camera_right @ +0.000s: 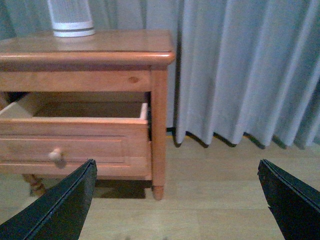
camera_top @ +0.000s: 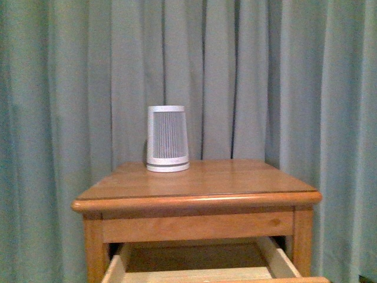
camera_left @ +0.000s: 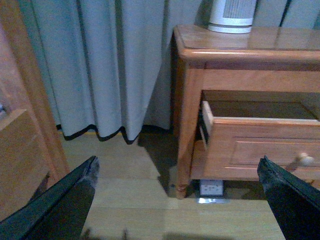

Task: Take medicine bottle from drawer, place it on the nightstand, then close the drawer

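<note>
Grey curtains (camera_top: 70,88) back the nightstand (camera_top: 200,180), its drawer (camera_right: 75,132) pulled out. The medicine bottle is unseen, presumably inside, above and ahead of left claw (camera_left: 177,167) and right claw (camera_right: 175,167), both released and empty, neither clearly nearer.

The ribbed device (camera_top: 168,139) is standing at the far edge of the nightstand (camera_top: 194,203), slightly left of centre, the curtain (camera_top: 59,88) is hanging just behind both, and the drawer (camera_top: 118,268) is sticking out nearward under the top, its knob (camera_right: 55,155) sitting on the near face above the floor (camera_right: 215,200).
</note>
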Controlling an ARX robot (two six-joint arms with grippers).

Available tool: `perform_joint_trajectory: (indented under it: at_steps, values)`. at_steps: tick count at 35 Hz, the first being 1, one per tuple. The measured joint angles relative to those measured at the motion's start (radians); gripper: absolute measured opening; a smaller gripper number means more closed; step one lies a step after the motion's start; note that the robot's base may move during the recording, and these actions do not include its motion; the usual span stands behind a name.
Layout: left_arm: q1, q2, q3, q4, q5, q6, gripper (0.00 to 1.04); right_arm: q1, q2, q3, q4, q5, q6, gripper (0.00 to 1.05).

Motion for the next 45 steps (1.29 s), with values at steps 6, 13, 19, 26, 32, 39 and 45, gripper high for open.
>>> perform_joint_trajectory:
  at_steps: [6,13,19,26,32,39,45]
  values:
    - [0.0,-0.002,0.0,0.0,-0.001,0.0,0.98,0.0,0.0,0.0,0.0,-0.001,0.0,0.98]
    - [0.0,-0.003,0.0,0.0,-0.005,0.0,0.98,0.029,0.014,0.0,0.002,0.106,-0.003,0.98]
    - [0.0,-0.004,0.0,0.0,-0.004,0.0,0.98,0.09,0.219,0.027,0.091,0.418,0.002,0.98]
    - [0.0,-0.004,0.0,0.0,-0.002,0.0,0.98,0.03,0.624,0.22,0.267,0.351,0.024,0.98]
    - [0.0,-0.004,0.0,0.0,-0.002,0.0,0.98,0.026,0.971,0.427,0.237,0.274,0.054,0.98]
    - [0.0,-0.004,0.0,0.0,-0.002,0.0,0.98,0.035,1.337,0.656,0.165,0.225,0.076,0.98]
    - [0.0,-0.004,0.0,0.0,-0.002,0.0,0.98,0.061,1.533,0.811,0.179,0.232,0.064,0.98]
